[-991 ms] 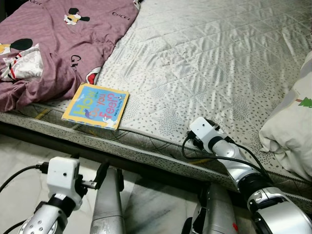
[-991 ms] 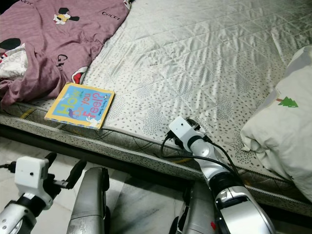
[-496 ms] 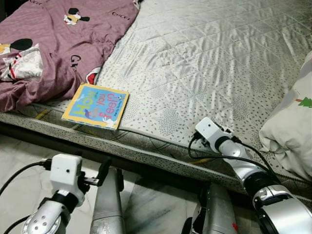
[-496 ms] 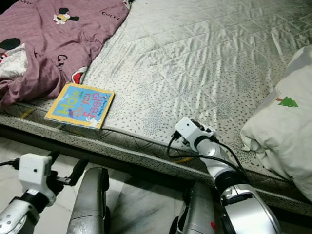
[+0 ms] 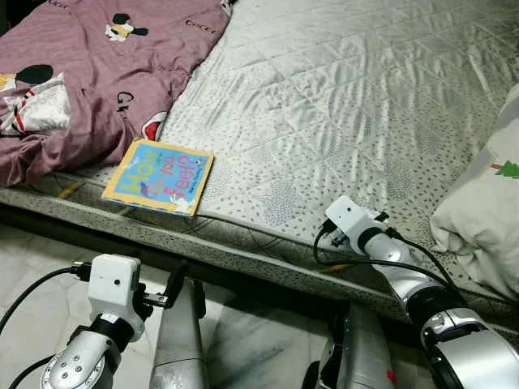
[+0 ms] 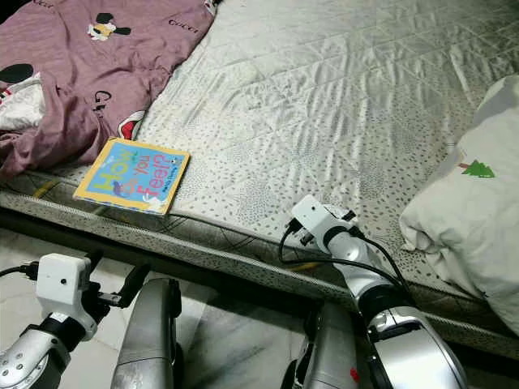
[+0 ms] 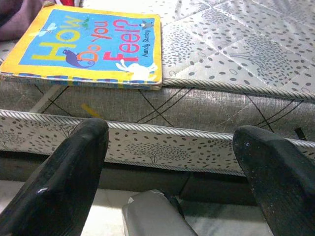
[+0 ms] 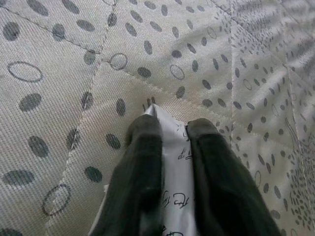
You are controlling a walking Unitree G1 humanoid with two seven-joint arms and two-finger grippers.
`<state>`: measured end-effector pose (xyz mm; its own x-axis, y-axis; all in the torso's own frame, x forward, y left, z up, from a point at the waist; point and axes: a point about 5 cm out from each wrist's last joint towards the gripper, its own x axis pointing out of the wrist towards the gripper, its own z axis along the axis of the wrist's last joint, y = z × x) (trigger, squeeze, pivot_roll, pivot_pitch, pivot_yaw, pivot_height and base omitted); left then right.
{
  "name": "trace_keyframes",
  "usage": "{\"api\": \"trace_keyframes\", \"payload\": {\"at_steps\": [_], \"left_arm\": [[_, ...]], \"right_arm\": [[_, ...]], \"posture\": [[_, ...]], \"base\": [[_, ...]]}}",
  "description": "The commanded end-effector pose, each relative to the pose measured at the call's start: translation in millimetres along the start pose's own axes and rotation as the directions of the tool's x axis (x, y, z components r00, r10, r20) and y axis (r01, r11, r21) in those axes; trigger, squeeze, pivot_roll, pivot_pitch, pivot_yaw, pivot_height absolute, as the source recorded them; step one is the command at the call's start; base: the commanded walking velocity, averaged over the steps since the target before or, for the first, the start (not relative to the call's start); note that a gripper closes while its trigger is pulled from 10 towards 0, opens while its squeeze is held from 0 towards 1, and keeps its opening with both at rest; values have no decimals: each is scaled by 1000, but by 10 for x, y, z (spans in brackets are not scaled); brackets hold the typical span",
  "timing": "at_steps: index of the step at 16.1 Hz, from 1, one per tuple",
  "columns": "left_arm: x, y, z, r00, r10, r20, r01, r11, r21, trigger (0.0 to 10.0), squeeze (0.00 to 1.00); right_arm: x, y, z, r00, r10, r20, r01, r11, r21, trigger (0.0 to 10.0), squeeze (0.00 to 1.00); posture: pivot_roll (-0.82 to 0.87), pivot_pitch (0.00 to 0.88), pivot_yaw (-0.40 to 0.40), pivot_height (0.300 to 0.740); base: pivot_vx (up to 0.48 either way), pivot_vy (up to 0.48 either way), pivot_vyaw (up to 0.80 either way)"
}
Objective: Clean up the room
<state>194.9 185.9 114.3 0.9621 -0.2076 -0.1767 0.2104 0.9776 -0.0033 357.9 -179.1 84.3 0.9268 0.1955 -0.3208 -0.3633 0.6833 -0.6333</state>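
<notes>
Right wrist view: a thin silvery wrapper [image 8: 173, 162] with printed lettering is seen pinched between the two black fingers [image 8: 142, 177] of the right gripper [image 8: 172, 142], pressed close against the dotted quilted mattress [image 5: 340, 105]. Only a narrow strip of the wrapper is gripped, so it may be lost if it is slick, or the fabric beneath may be snagged if the fingers are dragged along the quilting. From the head camera the right gripper [image 5: 366, 231] is seen near the front edge of the bed, close to a white pillow [image 5: 482, 211]; a cable loops beside the wrist and could be caught on the mattress edge.

The left gripper [image 7: 167, 162] is held low beside the bed frame, its fingers spread wide apart and empty. A picture book [image 5: 159, 175] lies flat at the mattress edge above it, next to a purple blanket [image 5: 89, 73]. The book could be knocked to the floor if the left arm is raised carelessly.
</notes>
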Motion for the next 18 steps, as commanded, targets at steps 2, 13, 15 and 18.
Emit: {"api": "trace_keyframes", "payload": {"at_steps": [2, 13, 15, 18], "left_arm": [[-7, 12, -24, 1000, 9, -9, -9, 1000, 7, 10000, 0], [342, 11, 4, 998, -3, 59, 2, 1000, 15, 10000, 0], [464, 28, 28, 997, 13, 81, -15, 1000, 23, 10000, 0], [629, 3, 20, 994, 7, 107, -9, 1000, 17, 10000, 0]], "right_arm": [[-27, 39, -94, 1000, 9, -28, -9, 1000, 11, 0, 0], [31, 142, 146, 995, -67, 74, 29, 904, 427, 0, 0], [30, 178, 184, 993, -81, 89, 25, 862, 507, 0, 0], [-15, 265, 220, 988, -111, 108, 6, 724, 690, 0, 0]], "posture": [[232, 217, -26, 532], [154, 73, -28, 532], [130, 40, -25, 532], [66, 0, -13, 532]], "base": [[0, 0, 0], [0, 0, 0], [0, 0, 0], [0, 0, 0]]}}
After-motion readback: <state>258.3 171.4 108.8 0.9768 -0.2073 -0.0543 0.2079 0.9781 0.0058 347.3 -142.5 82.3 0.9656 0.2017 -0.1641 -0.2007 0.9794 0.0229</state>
